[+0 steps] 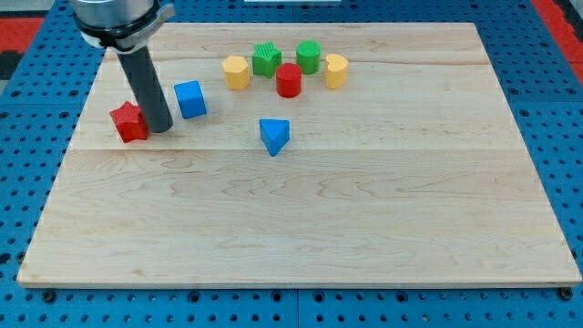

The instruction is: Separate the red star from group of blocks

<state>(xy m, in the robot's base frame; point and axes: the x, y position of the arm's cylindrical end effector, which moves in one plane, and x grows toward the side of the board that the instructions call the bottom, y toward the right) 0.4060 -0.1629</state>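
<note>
Sitting near the board's nine-to-ten o'clock edge, the red star had my tip right against its three o'clock side, which I judged the proper place for shoving it further from the rest. I carry no claw to open or close, only this rod, and it stood between the star and the blue cube at its one o'clock. Farther toward three o'clock lay the blue triangle, and toward two o'clock the cluster of yellow block, green star, red cylinder, green cylinder and second yellow block, all well apart on the wooden board.
</note>
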